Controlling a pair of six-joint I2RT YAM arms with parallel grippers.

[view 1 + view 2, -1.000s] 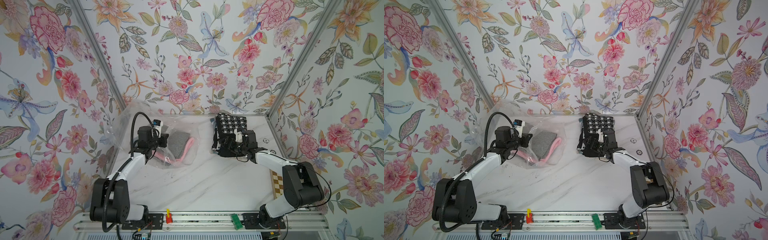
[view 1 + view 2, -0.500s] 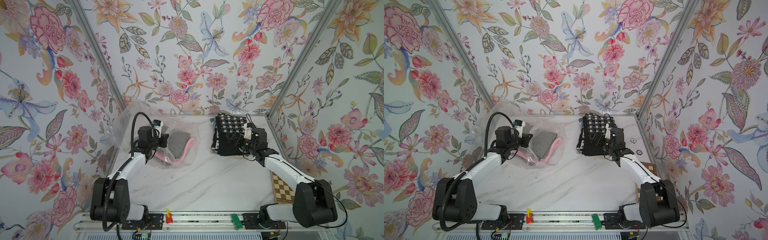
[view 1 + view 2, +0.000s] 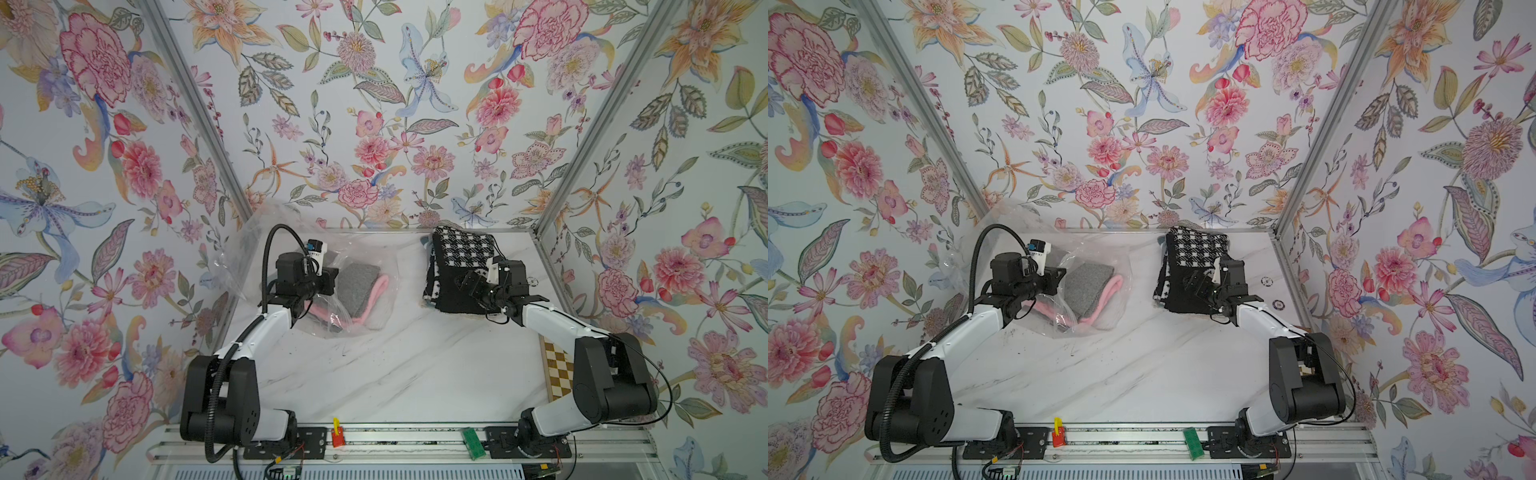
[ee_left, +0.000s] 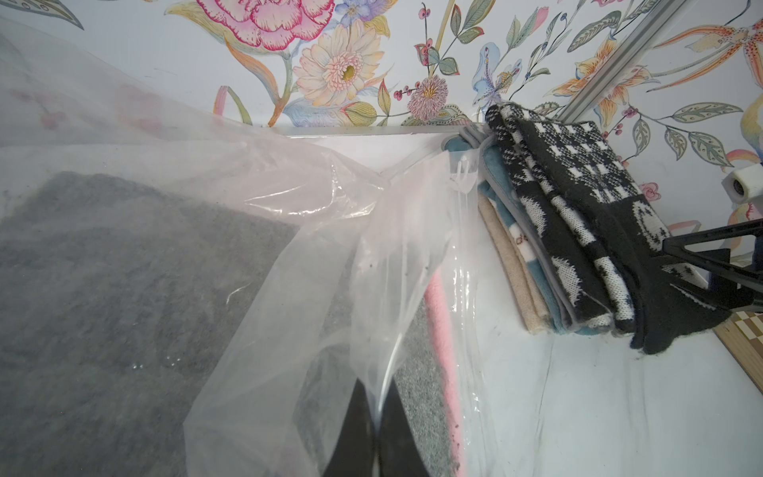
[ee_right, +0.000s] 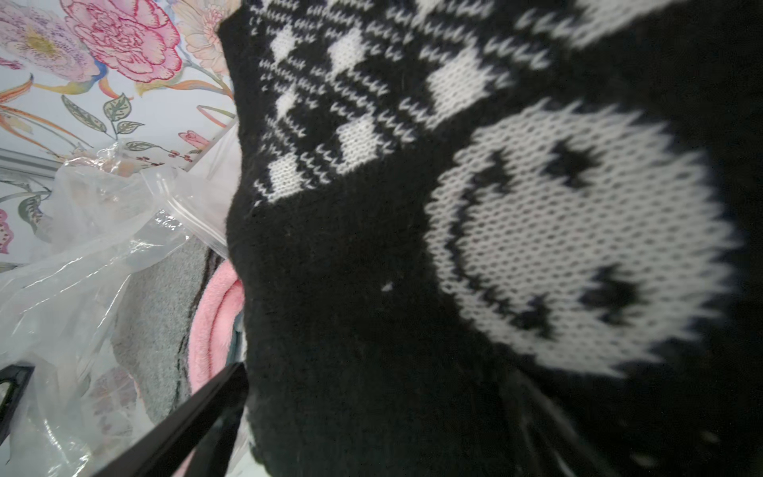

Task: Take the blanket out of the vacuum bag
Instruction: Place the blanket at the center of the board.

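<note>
blanket number one, the black-and-white knit [image 3: 461,257], lies on top of a folded pile at the upper right of the table [image 3: 395,374], clear of the vacuum bag [image 3: 357,249]. over the last second the right gripper [image 3: 471,286] has slid a little toward the right of the frame along the pile's lower edge. its jaws have stayed spread wide, with nothing between them. the knit has not shifted with it, so that blanket looks set down and let go.

the bag sits left of centre and has not moved. the left gripper [image 4: 377,396] is still pinched tight on a fold of its clear plastic. a grey blanket [image 3: 357,286] and a pink one [image 3: 376,299] remain inside the bag.

so the job is partly done: the right arm is free to go back to the bag's mouth while the left keeps the plastic held.
</note>
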